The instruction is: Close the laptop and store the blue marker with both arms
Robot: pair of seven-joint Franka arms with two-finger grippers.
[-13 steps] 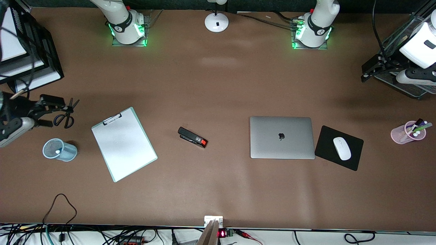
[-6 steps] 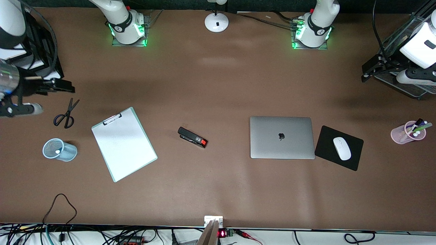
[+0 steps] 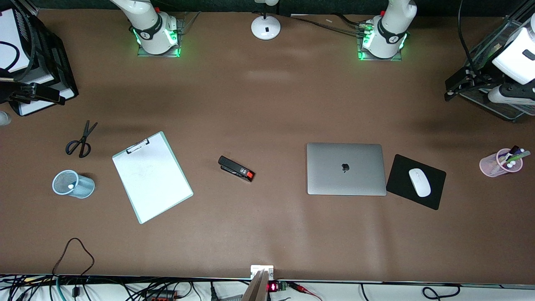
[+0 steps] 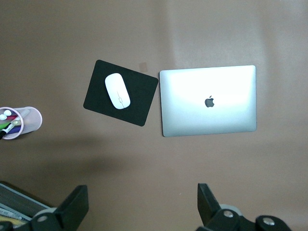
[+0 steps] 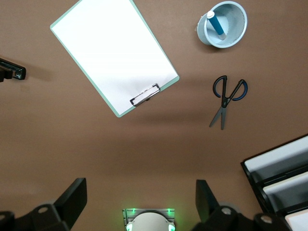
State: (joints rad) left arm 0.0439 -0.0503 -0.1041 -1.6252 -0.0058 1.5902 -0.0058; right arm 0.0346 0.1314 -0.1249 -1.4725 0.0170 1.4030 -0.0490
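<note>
Right gripper (image 5: 137,204) withdrew from above scissors (image 3: 80,140) toward table's right-arm end, jaws spread, empty. Left gripper (image 4: 142,204) waited, jaws apart. Laptop (image 3: 346,168) lay closed beside mouse pad (image 3: 401,177). Blue marker (image 5: 215,24) stood in mesh cup (image 3: 73,184).

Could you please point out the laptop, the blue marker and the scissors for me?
laptop (image 3: 346,169): front view, middle of its closed lid.
blue marker (image 5: 215,23): right wrist view, its blue barrel inside the mesh cup.
scissors (image 3: 80,140): front view, near the pivot, between handles and blades.
</note>
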